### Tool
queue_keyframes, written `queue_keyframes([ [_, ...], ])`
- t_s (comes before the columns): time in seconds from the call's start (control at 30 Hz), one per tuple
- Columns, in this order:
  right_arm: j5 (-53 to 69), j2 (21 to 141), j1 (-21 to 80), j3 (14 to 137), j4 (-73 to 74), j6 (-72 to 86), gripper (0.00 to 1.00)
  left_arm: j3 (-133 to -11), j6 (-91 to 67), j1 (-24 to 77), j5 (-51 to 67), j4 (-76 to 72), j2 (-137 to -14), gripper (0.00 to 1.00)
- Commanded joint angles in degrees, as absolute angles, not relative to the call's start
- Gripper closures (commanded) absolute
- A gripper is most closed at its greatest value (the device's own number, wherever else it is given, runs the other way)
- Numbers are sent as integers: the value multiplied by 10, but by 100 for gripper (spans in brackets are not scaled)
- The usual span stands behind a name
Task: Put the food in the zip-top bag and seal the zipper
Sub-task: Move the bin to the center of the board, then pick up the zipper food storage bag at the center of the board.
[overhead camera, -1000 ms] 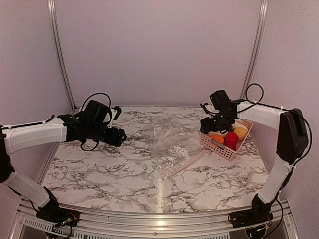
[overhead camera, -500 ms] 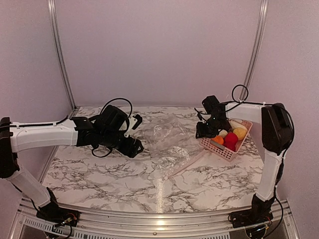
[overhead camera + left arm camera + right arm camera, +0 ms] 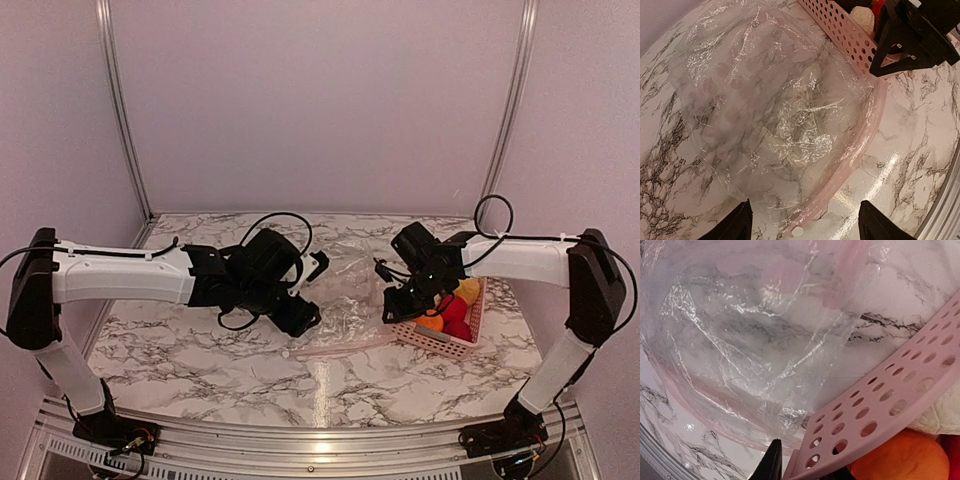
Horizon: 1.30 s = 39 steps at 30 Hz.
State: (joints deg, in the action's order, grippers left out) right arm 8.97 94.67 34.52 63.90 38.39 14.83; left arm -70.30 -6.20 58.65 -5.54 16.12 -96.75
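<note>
Left gripper [image 3: 805,225]: jaws spread wide, empty, hovering over clear crinkly zip-top bag [image 3: 775,110]. The bag lies flat on marble table [image 3: 920,150], against pink perforated plastic basket [image 3: 840,30]. Right gripper [image 3: 804,467]: jaws narrow, clamped on basket's wall. Small toy fruits [image 3: 455,308] sit in basket.

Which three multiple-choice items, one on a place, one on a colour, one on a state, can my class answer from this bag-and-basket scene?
1. Where is the food?
A in the zip-top bag; B in the basket; C nowhere in view.
2. What colour is the basket?
A blue; B green; C pink.
3. How is the left gripper?
A open over the bag; B shut on the bag; C shut on food.

Answers:
1 B: red and orange pieces sit behind its holed wall, and the bag holds nothing.
2 C: its wall shows pink in every view.
3 A: the left wrist view shows its fingers wide apart above the bag.
</note>
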Motion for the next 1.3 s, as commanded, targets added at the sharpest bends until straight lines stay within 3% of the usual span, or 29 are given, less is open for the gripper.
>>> queue_keyframes([
  [0.0, 112, 923, 375, 606, 389, 143, 79, -686, -42, 598, -50, 154, -970, 26],
  [0.17, 123, 924, 396, 584, 364, 114, 82, -683, 30, 624, -31, 163, -984, 29],
  [0.3, 130, 919, 396, 586, 357, 117, 82, -687, 95, 666, -97, 165, -1015, 31],
  [0.57, 133, 892, 397, 585, 366, 137, 65, -667, 151, 701, -275, 39, -1059, 32],
  [0.73, 132, 885, 395, 600, 384, 135, 58, -676, 193, 705, -278, 5, -1095, 32],
  [1.0, 136, 867, 361, 618, 418, 127, 55, -687, 225, 715, -247, -45, -1135, 32],
  [1.27, 155, 846, 317, 616, 438, 131, 55, -713, 228, 725, -327, -102, -1183, 38],
])
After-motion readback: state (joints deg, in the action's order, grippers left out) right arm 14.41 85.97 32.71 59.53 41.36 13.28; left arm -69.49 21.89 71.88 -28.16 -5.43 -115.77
